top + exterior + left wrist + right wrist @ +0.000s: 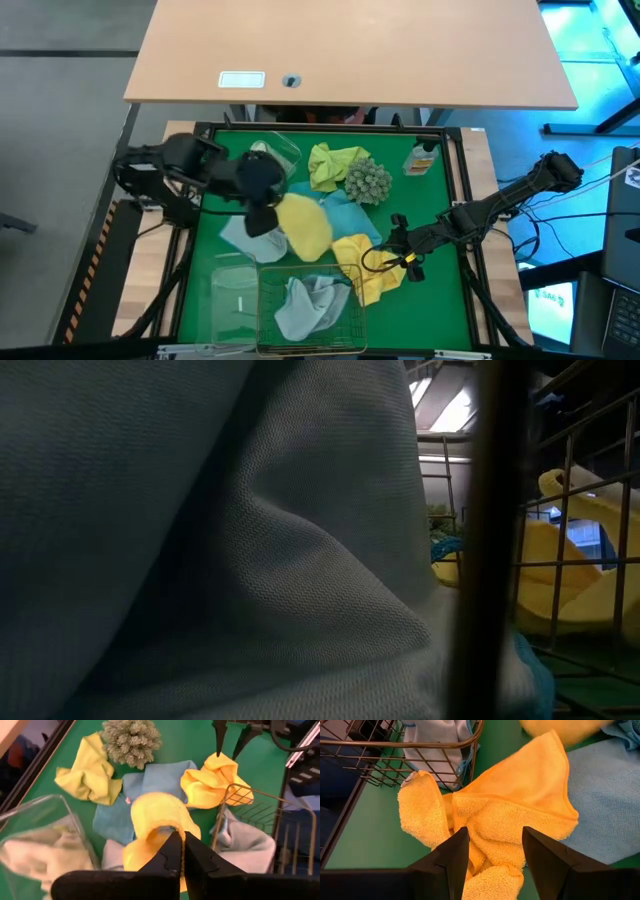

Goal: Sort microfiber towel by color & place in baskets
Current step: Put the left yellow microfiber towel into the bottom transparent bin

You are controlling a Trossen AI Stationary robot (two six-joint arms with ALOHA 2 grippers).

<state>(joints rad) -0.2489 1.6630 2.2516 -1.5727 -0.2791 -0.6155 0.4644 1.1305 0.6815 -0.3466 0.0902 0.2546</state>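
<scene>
In the high view we see the left end effector (262, 212) at centre-left of the frame, clamped on a bright yellow towel (303, 224) that hangs from it over the green counter (440, 195). The left wrist view confirms this: the 2 dark fingers (170, 851) sit pressed together with the yellow cloth pinched between them.

The right end effector (398, 252) is at right of centre, lower down, with its fingers spread apart above a second yellow towel (366, 266). In the right wrist view the 2 fingers (451, 851) straddle that crumpled towel without closing on it.

A gold wire basket (348, 325) stands at the bottom centre of the high view and holds a pale blue-grey towel (305, 303). To its left lies a clear plastic tub (232, 295). A second clear tub (282, 152) sits in the upper left part of the mat, with something pale in it that we cannot make out.

A light blue towel (352, 214) lies flat in the middle of the counter, beside the hanging yellow one. A yellow-green towel (332, 164) lies in the upper centre, touching a spiky grey-green ball (368, 181). A small bottle (421, 158) stands at the upper right.

The low view is mostly filled by pale cloth against the basket's wire.
</scene>
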